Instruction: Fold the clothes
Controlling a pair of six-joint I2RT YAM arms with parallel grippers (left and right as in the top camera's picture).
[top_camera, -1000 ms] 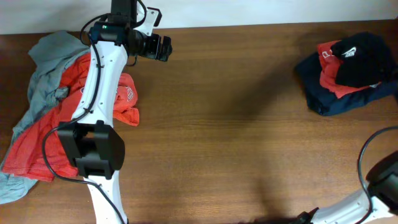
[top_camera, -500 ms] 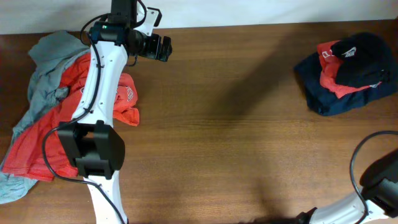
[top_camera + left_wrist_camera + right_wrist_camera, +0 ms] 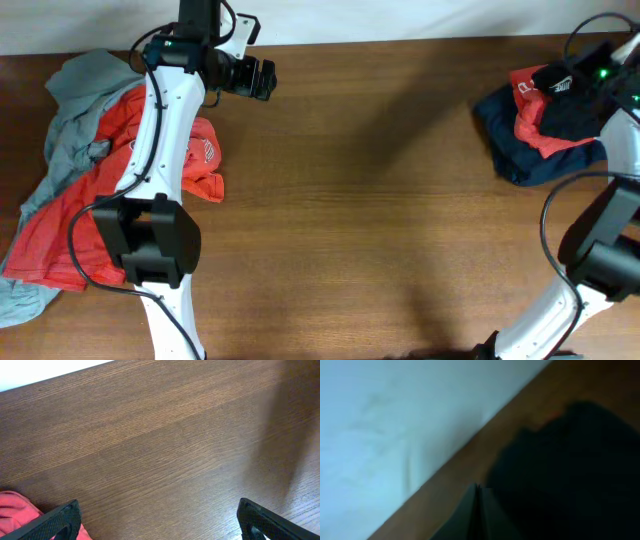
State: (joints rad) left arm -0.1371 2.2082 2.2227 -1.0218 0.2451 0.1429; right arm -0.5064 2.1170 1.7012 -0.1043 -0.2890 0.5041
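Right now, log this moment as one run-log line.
left gripper: open, above table | right gripper: shut, above black T-shirt | grey T-shirt, red-orange T-shirt: crumpled, left side | navy T-shirt: under black one

We are counting two robot arms: one left arm (image 3: 160, 130) and one right arm (image 3: 605, 260). We are seeing one table (image 3: 380, 220), one grey shirt (image 3: 75, 85), one navy shirt (image 3: 520, 165) and one black shirt (image 3: 570, 120). We are also seeing one red-orange shirt (image 3: 60, 240) on the left and another red-orange shirt (image 3: 530, 128) on the right.

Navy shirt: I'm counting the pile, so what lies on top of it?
A red-orange shirt, then the black shirt above it. The right arm hides part of the black one.
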